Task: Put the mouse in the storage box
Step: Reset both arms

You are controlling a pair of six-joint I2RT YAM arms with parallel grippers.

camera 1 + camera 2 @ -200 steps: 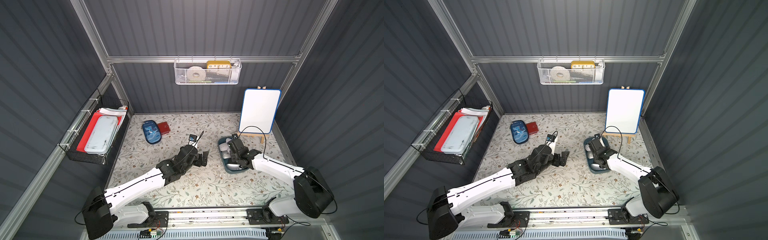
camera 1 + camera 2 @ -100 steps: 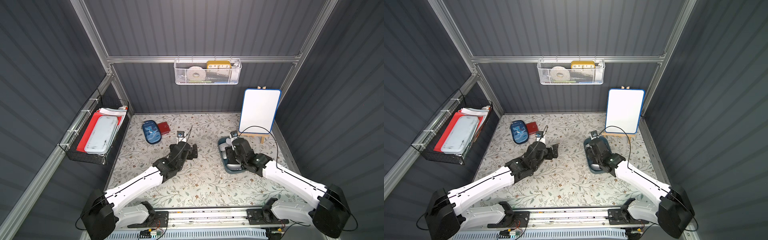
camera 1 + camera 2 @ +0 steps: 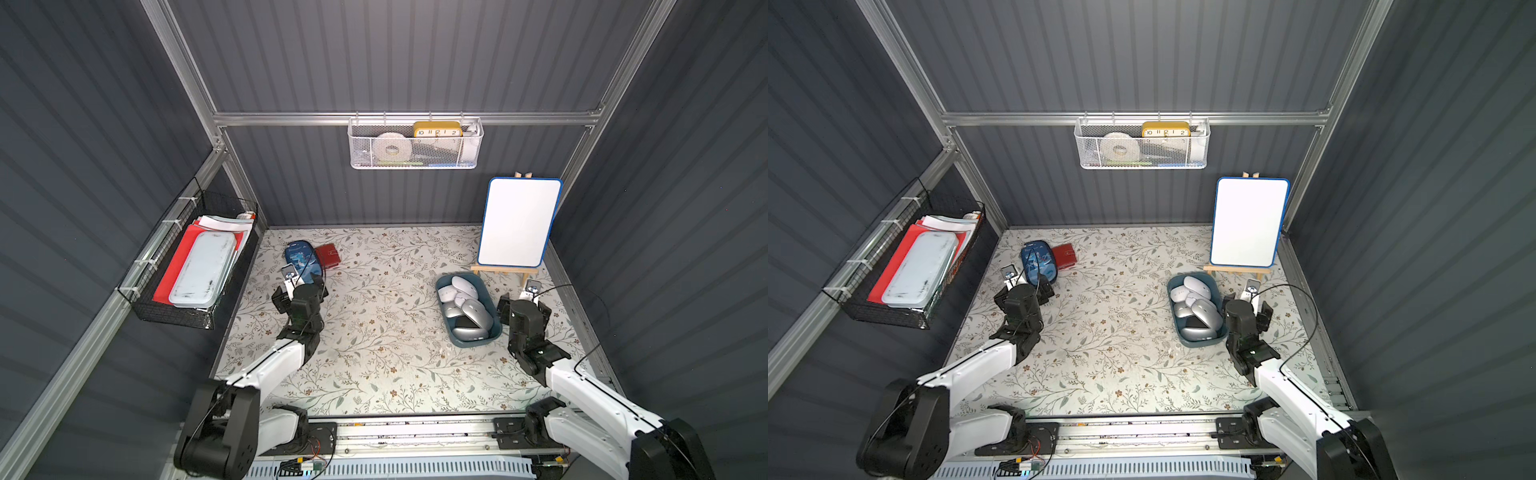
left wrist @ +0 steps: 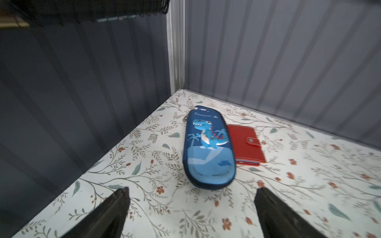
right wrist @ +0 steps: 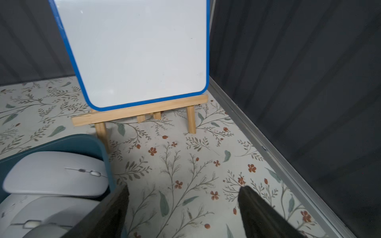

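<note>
The teal storage box (image 3: 473, 342) (image 3: 1201, 343) sits right of centre on the floral mat with several grey and white mice in it. A white mouse (image 3: 464, 286) (image 5: 55, 175) lies at its far end, inside the rim (image 5: 61, 142). My right gripper (image 3: 523, 305) (image 3: 1248, 305) (image 5: 184, 188) is just to the right of the box. It is open and empty, with one finger close beside the box's outer wall. My left gripper (image 3: 300, 293) (image 3: 1023, 296) (image 4: 192, 190) is open and empty over the mat at the left.
A blue dinosaur pencil case (image 4: 208, 148) (image 3: 303, 257) and a red wallet (image 4: 246, 146) lie just ahead of the left gripper. A whiteboard on a wooden easel (image 3: 517, 222) stands behind the box. On the walls hang a white mesh basket (image 3: 415, 143) and a black wire basket (image 3: 191, 266).
My right gripper has come off the box to its right side and opened wider. The left arm has swung from the middle of the mat to the left, near the pencil case.
</note>
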